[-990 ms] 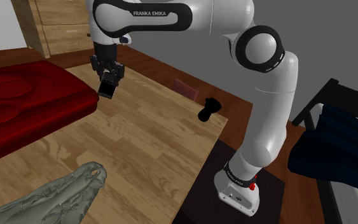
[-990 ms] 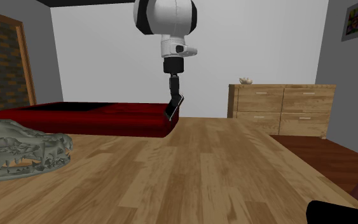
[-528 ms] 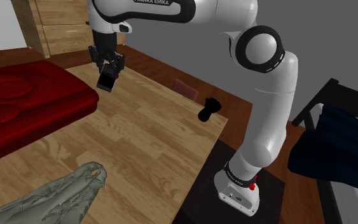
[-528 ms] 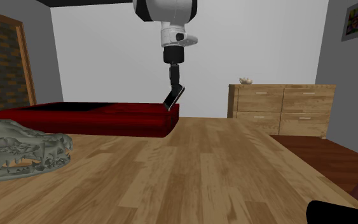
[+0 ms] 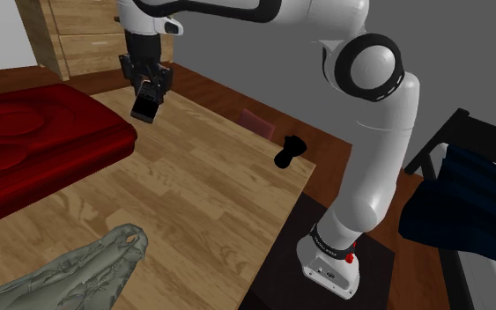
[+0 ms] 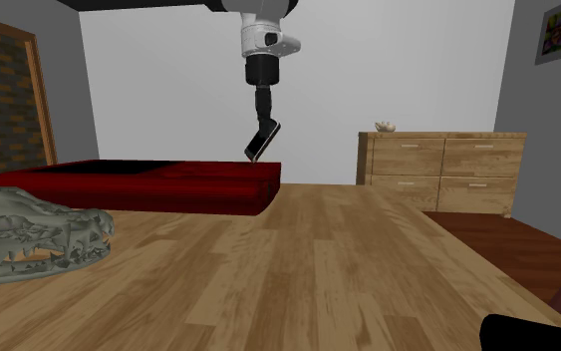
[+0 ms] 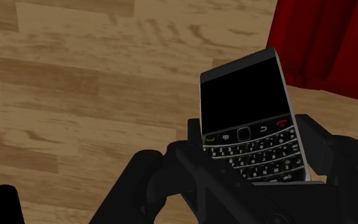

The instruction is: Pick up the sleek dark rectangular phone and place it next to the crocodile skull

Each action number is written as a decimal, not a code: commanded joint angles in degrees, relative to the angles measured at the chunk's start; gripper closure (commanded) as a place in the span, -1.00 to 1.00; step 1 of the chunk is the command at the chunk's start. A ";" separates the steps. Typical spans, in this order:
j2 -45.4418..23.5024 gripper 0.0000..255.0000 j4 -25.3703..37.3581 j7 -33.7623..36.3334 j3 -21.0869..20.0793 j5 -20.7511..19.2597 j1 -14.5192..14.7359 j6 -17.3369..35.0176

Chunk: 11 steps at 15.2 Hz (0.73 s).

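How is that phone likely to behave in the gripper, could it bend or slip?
Probably stiff: the phone, a flat slab, hangs tilted from the gripper without bending. It might pivot or slip, since the fingers clasp only its keypad end. Set flat on the table, it shouldn't roll.

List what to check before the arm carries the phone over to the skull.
1. The phone clasped in the gripper: ok.
2. The phone lifted off the table: ok.
3. The phone level for setting down: not ok, it hangs tilted.
4. Bare wood beside the skull: ok.
5. The black object off the likely path to the skull: ok.
6. Grip firm enough not to slip: cannot tell.
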<state>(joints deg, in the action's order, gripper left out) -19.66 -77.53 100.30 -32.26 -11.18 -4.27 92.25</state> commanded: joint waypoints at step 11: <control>16.86 1.00 -20.20 8.44 -5.22 8.93 2.14 5.55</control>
<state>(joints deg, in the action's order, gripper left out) -3.36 -96.78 107.56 -36.93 -2.63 -2.72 97.34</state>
